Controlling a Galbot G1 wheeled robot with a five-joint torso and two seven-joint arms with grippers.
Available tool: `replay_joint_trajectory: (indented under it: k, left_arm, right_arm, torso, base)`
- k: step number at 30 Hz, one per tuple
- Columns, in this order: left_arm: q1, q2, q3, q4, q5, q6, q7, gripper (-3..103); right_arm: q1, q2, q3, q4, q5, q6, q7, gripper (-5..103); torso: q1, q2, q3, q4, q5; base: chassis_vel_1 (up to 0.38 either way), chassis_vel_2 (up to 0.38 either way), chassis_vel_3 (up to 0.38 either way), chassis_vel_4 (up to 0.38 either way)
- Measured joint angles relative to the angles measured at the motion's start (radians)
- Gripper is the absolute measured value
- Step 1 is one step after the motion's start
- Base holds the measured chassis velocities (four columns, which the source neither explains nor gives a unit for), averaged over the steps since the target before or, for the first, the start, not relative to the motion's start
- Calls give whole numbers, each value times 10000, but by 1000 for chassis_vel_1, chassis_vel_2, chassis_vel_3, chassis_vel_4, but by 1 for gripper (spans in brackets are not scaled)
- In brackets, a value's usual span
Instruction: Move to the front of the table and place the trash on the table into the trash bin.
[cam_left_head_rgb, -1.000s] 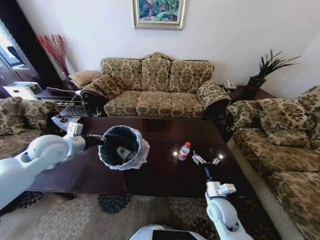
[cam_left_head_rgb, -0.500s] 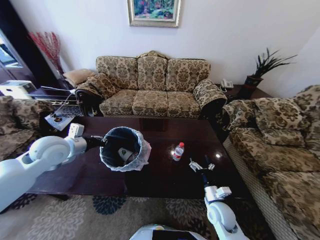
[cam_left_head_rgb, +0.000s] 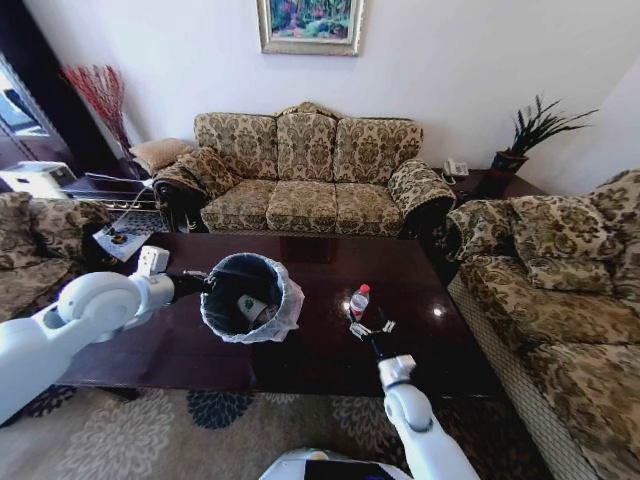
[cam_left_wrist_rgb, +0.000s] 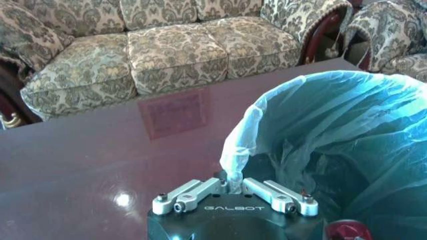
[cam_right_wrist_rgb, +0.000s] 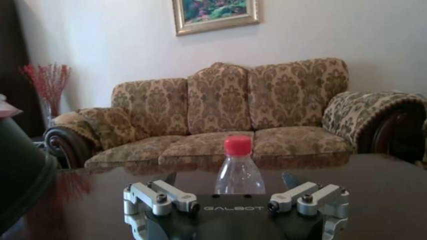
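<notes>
A clear red-capped water bottle (cam_left_head_rgb: 358, 302) stands upright on the dark brown table (cam_left_head_rgb: 300, 350), to the right of the trash bin (cam_left_head_rgb: 250, 297). My right gripper (cam_left_head_rgb: 368, 328) hovers just in front of the bottle, open, with nothing between its fingers. In the right wrist view the bottle (cam_right_wrist_rgb: 239, 172) stands centred beyond my right gripper (cam_right_wrist_rgb: 235, 198), whose fingers (cam_right_wrist_rgb: 160, 198) are spread wide. My left gripper (cam_left_head_rgb: 205, 283) is shut on the bin's left rim; the left wrist view shows my left gripper (cam_left_wrist_rgb: 230, 181) pinching the bag's edge (cam_left_wrist_rgb: 233, 155). Pieces of trash (cam_left_head_rgb: 245, 305) lie inside the bin.
A patterned sofa (cam_left_head_rgb: 310, 170) stands behind the table, another sofa (cam_left_head_rgb: 560, 300) along the right, and an armchair (cam_left_head_rgb: 40, 235) at the left. A side table with a phone and a plant (cam_left_head_rgb: 500, 175) sits in the back right corner. A patterned rug (cam_left_head_rgb: 200, 420) lies under the table's front edge.
My right gripper has swung left, from right of the bottle to just in front of it. The head camera shifted slightly. The left gripper keeps its hold on the bin.
</notes>
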Motion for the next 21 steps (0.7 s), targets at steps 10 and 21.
replay_joint_trajectory:
  k: [10, 21]
  left_arm:
    - [-22, -23, 17, 85, -3, 2, 2, 0]
    - [-15, -68, 21, 80, -23, -5, -9, 0]
  right_arm:
    - [726, 6, 20, -843, 392, -243, 121, 100]
    - [1977, 519, -180, -2655, 454, -646, -8, 93]
  torso:
    - [-1, 0, 0, 0, -4]
    - [0, 0, 0, 0, -5]
  base:
    - [0, 0, 0, 0]
    - [0, 0, 0, 0]
